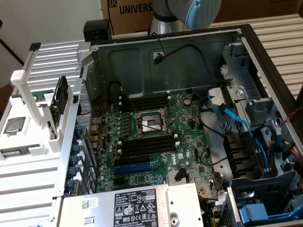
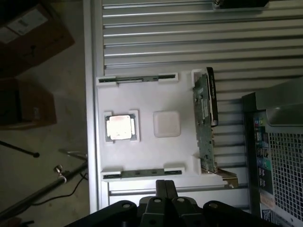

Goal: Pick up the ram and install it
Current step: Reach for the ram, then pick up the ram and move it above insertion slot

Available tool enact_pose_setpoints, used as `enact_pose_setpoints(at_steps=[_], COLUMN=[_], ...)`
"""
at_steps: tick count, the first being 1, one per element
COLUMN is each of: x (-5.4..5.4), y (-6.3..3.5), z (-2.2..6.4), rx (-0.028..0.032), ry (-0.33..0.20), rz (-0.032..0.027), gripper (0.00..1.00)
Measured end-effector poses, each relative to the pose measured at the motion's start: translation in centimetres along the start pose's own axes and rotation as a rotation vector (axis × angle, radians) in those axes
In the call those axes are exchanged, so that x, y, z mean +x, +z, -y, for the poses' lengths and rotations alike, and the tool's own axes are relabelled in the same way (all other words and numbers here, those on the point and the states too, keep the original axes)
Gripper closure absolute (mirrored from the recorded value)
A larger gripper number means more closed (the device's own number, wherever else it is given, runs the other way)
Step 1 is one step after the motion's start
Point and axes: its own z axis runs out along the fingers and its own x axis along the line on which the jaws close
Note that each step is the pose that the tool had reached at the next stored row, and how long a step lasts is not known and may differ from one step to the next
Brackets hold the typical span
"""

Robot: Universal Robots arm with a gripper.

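In the exterior view, the arm [image 1: 189,12], grey with a pale blue joint cover, is reaching in at the top of the picture, above the far wall of the open computer case [image 1: 165,56]. Behind it, a cardboard box [image 1: 130,12] is showing the letters "UNIVERS". Inside the case, the motherboard [image 1: 156,156] is lying flat, with long black memory slots [image 1: 147,144] beside the processor socket [image 1: 150,124]. A silver power supply [image 1: 137,208] at the near edge is carrying a black label whose print is too small to read. At the exterior view's left of the case, a white tray [image 1: 42,156] is sitting on the slatted surface [image 1: 28,184]. The ram stick [image 1: 13,152] is lying on edge in a tray slot, near a processor chip [image 1: 14,124]. An expansion card [image 1: 61,97] is standing upright on the tray's side toward the case.

In the wrist view, the camera is looking straight down on the tray. The end effector [image 2: 165,187] is hanging over the tray's edge, clenched on nothing, its tips pressed together. The ram stick [image 2: 142,173] is resting in its slot close by it, untouched. A second ram stick [image 2: 137,79] is lying in the slot on the other side of the processor chip. Any writing on the sticks is too small to read.
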Motion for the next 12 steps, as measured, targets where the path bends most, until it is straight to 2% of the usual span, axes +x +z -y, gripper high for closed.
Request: enact_pose_setpoints(at_steps=[3, 12], x=[0.01, 0.01], y=[0.36, 0.38], z=[0.01, 0.02], rx=[-0.0006, -0.0008], ry=[0.000, 0.000], rz=[-0.0025, -0.0025], gripper=[0.90, 0.90])
